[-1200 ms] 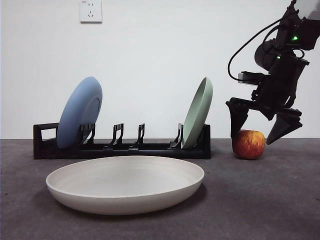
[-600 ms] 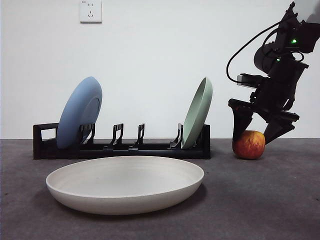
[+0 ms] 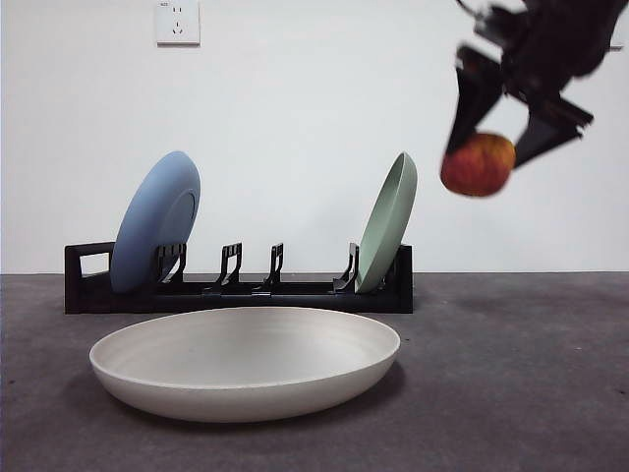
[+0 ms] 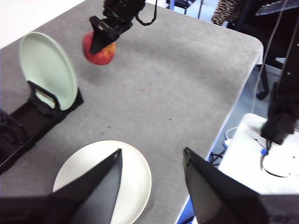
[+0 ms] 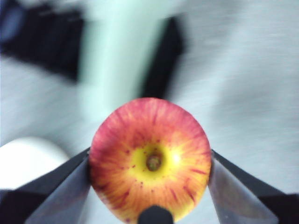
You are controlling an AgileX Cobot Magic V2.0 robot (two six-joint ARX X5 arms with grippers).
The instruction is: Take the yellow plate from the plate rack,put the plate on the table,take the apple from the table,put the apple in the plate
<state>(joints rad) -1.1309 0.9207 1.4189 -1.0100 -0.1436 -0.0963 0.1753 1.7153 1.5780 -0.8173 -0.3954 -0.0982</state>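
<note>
My right gripper (image 3: 501, 128) is shut on the red apple (image 3: 479, 164) and holds it high in the air at the right, above the table (image 3: 511, 374). The apple also shows between the jaws in the right wrist view (image 5: 149, 161) and in the left wrist view (image 4: 98, 47). The yellow plate (image 3: 246, 360), cream and shallow, lies flat on the table in front of the black plate rack (image 3: 236, 285); it shows in the left wrist view (image 4: 126, 175). My left gripper (image 4: 152, 186) is open and empty, high above the plate's edge.
The rack holds a blue plate (image 3: 155, 221) at its left end and a pale green plate (image 3: 388, 221) at its right end. The table's edge and a rounded corner (image 4: 254, 42) lie at the side of the left wrist view.
My right gripper closed on the apple and lifted it from the table to well above the rack's height. The plates and rack have not moved.
</note>
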